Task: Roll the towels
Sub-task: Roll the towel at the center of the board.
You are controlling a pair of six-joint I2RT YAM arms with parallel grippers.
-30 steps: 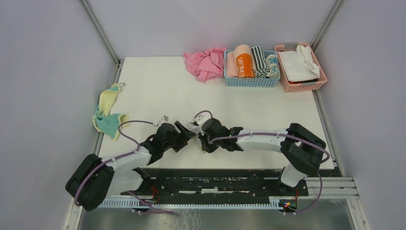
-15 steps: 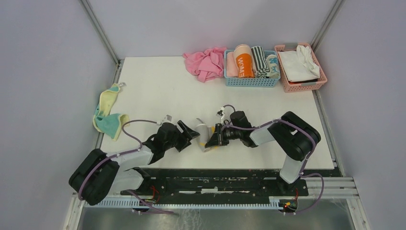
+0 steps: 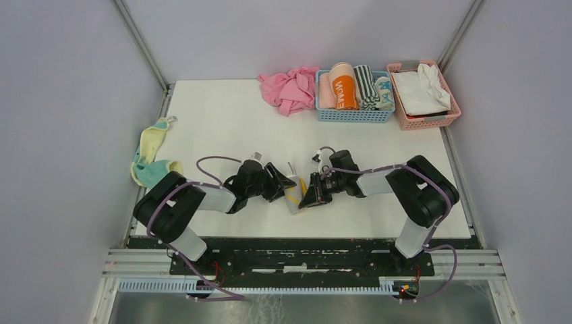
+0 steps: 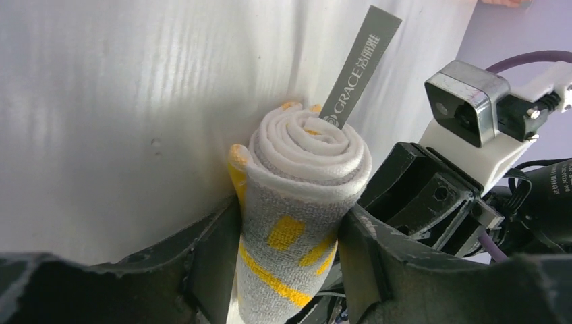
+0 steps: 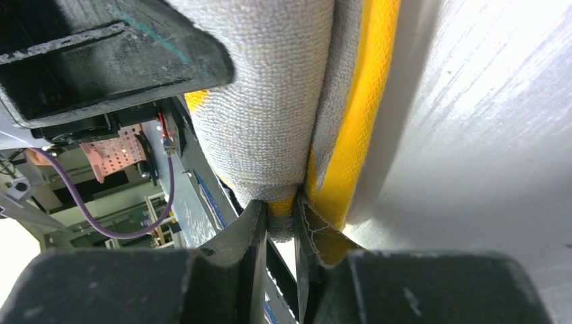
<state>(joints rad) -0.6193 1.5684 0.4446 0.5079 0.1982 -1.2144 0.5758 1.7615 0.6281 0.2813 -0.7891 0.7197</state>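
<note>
Grey towel (image 3: 294,194), wound into a tight roll, lies near the middle of the table's (image 3: 222,128) near edge, caught between the left gripper (image 3: 282,187) and right gripper (image 3: 307,194). The yellow towel (image 3: 150,162) sits crumpled and unrolled over the left edge. From the left wrist, the left fingers press both flanks of the roll and are clamped on it, with its spiral end and a label (image 4: 357,64) showing. From the right wrist, the right claw is pinched nearly together on the roll's end, beside the loose yellow-hemmed outer flap. My worry is that if either grip eases off unevenly, that flap could spring free and the roll unwind; a harder squeeze could flatten it.
</note>
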